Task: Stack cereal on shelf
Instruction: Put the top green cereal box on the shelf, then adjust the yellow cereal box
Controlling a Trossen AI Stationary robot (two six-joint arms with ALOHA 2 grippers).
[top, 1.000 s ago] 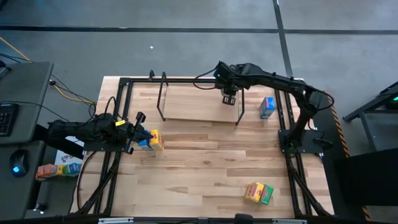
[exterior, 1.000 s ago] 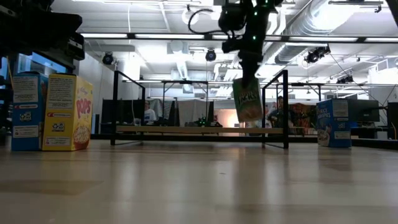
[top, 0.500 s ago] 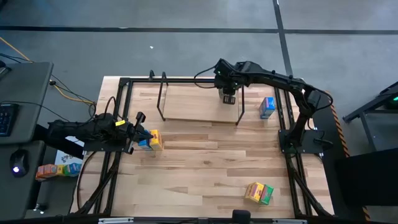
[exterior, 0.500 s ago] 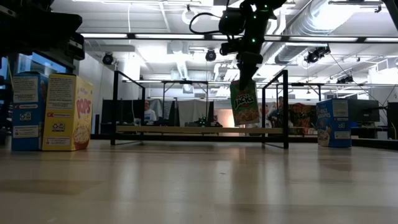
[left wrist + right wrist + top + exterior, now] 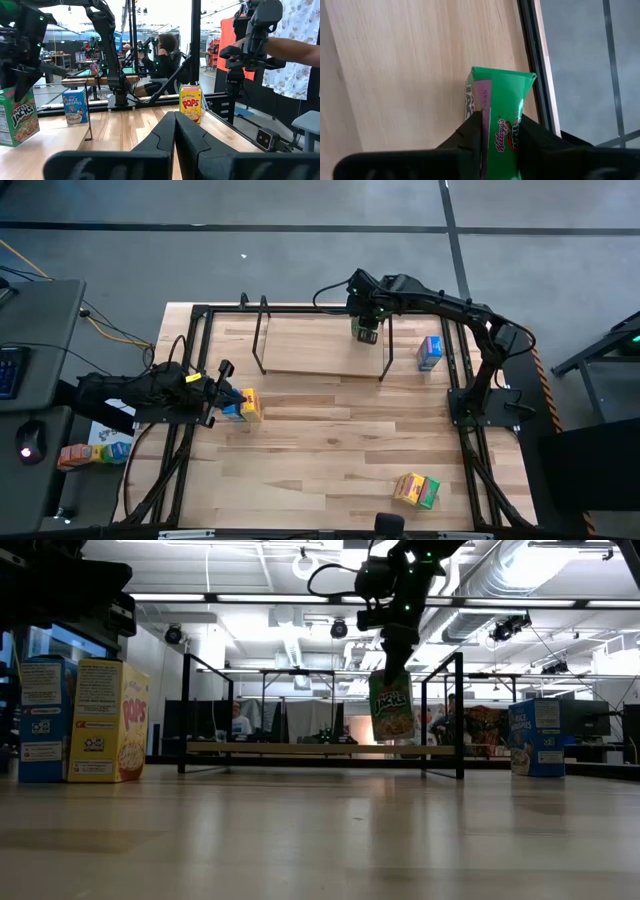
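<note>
My right gripper (image 5: 398, 648) is shut on a green Apple Jacks cereal box (image 5: 391, 705) over the right far part of the shelf (image 5: 320, 749), a light board between thin black uprights. In the high view this gripper (image 5: 366, 330) stands above the shelf (image 5: 320, 358). My left gripper (image 5: 175, 127) is shut and waits at the table's left, above a blue and a yellow Pops box (image 5: 241, 406) that stand on the table. Another blue box (image 5: 430, 352) stands right of the shelf. A yellow and a green box (image 5: 415, 490) lie at the near right. My right gripper pinches the green box by its top end (image 5: 501, 131) between the two fingers (image 5: 472, 131), coming from above and pointing down. The box hangs nearly upright below the fingers, its bottom (image 5: 392, 737) just above the shelf board; whether it touches the board, I cannot tell.
A black frame (image 5: 455, 370) edges the table, and its rail (image 5: 532, 60) runs close beside the held box. The shelf's right uprights (image 5: 459, 715) stand near the box. Bare wood (image 5: 320, 450) lies between the shelf and the near edge. A person's arm (image 5: 295, 50) shows beyond the table.
My right gripper has held the green box nearly still over the shelf. The box has come from a slight tilt to nearly upright and hangs a little lower.
</note>
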